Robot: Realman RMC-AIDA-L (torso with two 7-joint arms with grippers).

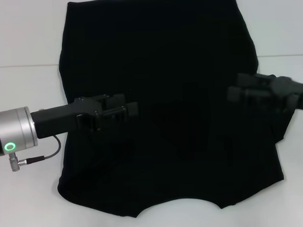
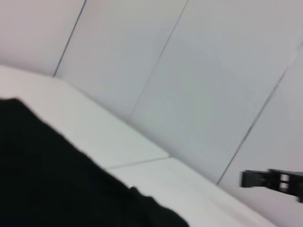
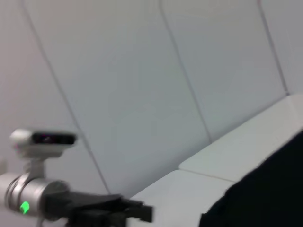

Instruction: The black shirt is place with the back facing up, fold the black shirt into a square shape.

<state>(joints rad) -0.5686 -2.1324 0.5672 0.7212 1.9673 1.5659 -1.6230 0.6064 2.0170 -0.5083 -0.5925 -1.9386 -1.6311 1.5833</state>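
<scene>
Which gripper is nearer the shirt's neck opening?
Left. The left gripper is over the black shirt left of centre; the right gripper sits at its right edge, farther from the neckline.

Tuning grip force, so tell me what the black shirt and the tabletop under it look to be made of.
The black shirt: soft matte cloth, probably knit cotton or similar; it lies limp, with wavy edges and no shine. The table: a hard, smooth white surface, perhaps laminate, with a faint sheen and a thin seam line. The left hand and right hand sit over the shirt.
</scene>
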